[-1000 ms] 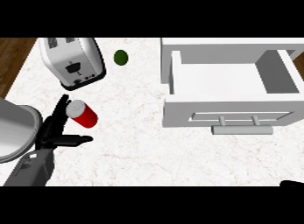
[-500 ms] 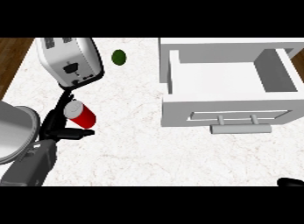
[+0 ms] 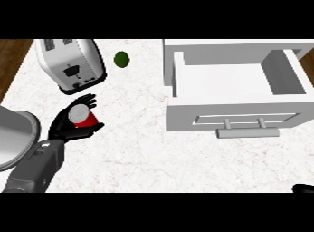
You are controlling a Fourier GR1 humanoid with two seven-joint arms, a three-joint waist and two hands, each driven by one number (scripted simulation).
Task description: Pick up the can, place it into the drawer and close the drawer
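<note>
Your left hand (image 3: 71,129) has its fingers curled around the red can (image 3: 83,116), near the toaster (image 3: 71,65). The white drawer (image 3: 239,120) sits open, ready for it. Your right hand (image 3: 311,189) barely shows; fingers unclear.

Red can (image 3: 85,116); white drawer (image 3: 239,93); silver toaster (image 3: 71,65); green lime (image 3: 121,59); marbled counter (image 3: 159,154)

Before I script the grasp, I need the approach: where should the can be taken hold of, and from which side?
Grip the can round its red side wall, coming from its left, as the left hand does: it stands upright, and the toaster crowds the far side.
</note>
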